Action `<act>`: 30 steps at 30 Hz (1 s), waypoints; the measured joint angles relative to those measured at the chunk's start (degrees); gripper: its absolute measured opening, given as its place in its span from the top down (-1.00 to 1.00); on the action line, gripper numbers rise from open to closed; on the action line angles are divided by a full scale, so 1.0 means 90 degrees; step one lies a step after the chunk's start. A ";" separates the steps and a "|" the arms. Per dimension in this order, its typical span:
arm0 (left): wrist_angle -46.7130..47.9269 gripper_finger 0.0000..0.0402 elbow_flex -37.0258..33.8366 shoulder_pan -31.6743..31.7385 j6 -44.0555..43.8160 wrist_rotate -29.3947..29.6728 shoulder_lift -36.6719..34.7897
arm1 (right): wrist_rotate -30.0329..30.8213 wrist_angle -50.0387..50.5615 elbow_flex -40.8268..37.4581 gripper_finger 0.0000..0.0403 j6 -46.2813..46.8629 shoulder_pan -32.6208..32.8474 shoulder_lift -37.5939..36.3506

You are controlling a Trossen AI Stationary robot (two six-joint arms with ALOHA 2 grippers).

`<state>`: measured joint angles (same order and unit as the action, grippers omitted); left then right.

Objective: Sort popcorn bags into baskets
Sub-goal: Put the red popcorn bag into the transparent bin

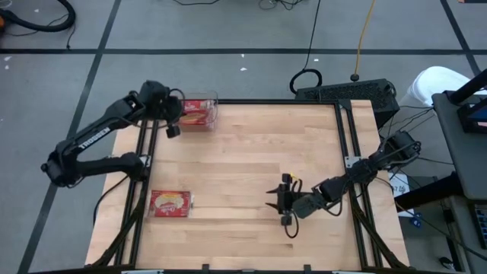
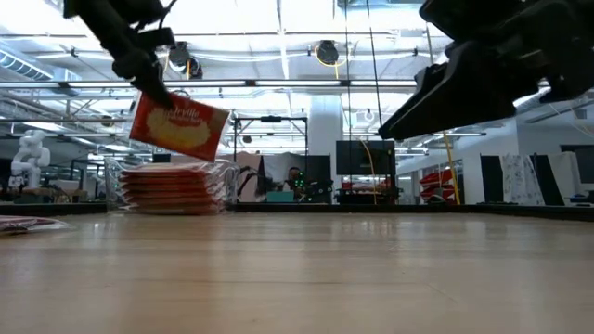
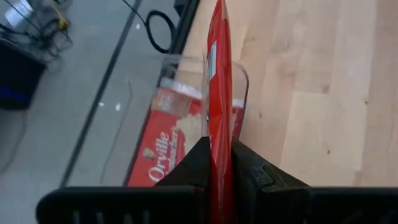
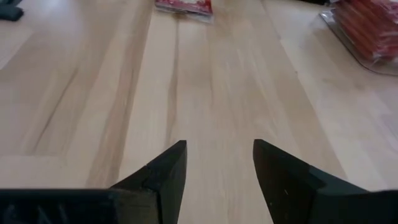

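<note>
From above, the left gripper (image 1: 173, 114) hangs over the clear bin (image 1: 213, 99) at the counter's (image 1: 251, 167) eleven o'clock, another popcorn bag (image 1: 171, 203) lies flat at eight o'clock, and the right gripper (image 1: 275, 199) hovers near five o'clock. At counter level, a held red bag (image 2: 178, 125) tilts above the stacked bags (image 2: 172, 188). The left wrist view shows jaws clamped on it; the right wrist view shows fingers (image 4: 165, 171) parted, holding nothing.

— Any lettering you can read?
— "Orville" on the red popcorn bag (image 3: 163, 155) lying in the clear basket (image 3: 239, 78) at my eleven o'clock. "TROSSEN" runs in white along my left arm (image 1: 95, 137).
— Anything more?
— Nothing legible.
</note>
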<state>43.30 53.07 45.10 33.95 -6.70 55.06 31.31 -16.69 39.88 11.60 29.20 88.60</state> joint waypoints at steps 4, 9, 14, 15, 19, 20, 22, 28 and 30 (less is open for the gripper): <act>-0.0070 0.82 -0.0157 0.0523 0.0185 -0.0725 0.0120 | -0.0002 0.0003 -0.0005 0.13 -0.0059 0.0024 0.0000; -0.0089 0.82 -0.0225 0.0844 0.0466 -0.1135 0.0230 | -0.0002 0.0001 -0.0005 0.13 -0.0059 0.0019 0.0000; -0.0111 0.81 -0.0305 0.1102 0.0684 -0.0588 0.0347 | 0.0005 -0.0002 -0.0005 0.13 -0.0059 0.0018 0.0000; -0.0110 0.81 -0.0307 0.1149 0.0660 -0.0468 0.0390 | 0.0005 0.0001 -0.0005 0.13 -0.0058 0.0018 0.0000; -0.0114 0.81 -0.0313 0.1273 0.0553 -0.0350 0.0528 | 0.0008 -0.0015 -0.0005 0.13 -0.0045 0.0018 0.0000; -0.0122 0.79 -0.0313 0.1290 0.0564 -0.0348 0.0563 | 0.0010 -0.0024 -0.0005 0.13 -0.0047 0.0018 0.0000; -0.0171 0.74 -0.0313 0.1300 0.0574 -0.0222 0.0657 | 0.0012 -0.0021 -0.0005 0.13 -0.0051 0.0018 0.0000; -0.0416 0.50 -0.0315 0.1300 0.0481 0.0460 0.0910 | 0.0015 -0.0024 -0.0005 0.13 -0.0054 0.0018 0.0000; -0.0471 0.43 -0.0315 0.1298 0.0474 0.0578 0.0982 | 0.0015 -0.0024 -0.0005 0.13 -0.0054 0.0018 0.0000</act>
<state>39.07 50.24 56.77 38.22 -1.50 63.90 31.44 -16.91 39.83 11.11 29.36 88.60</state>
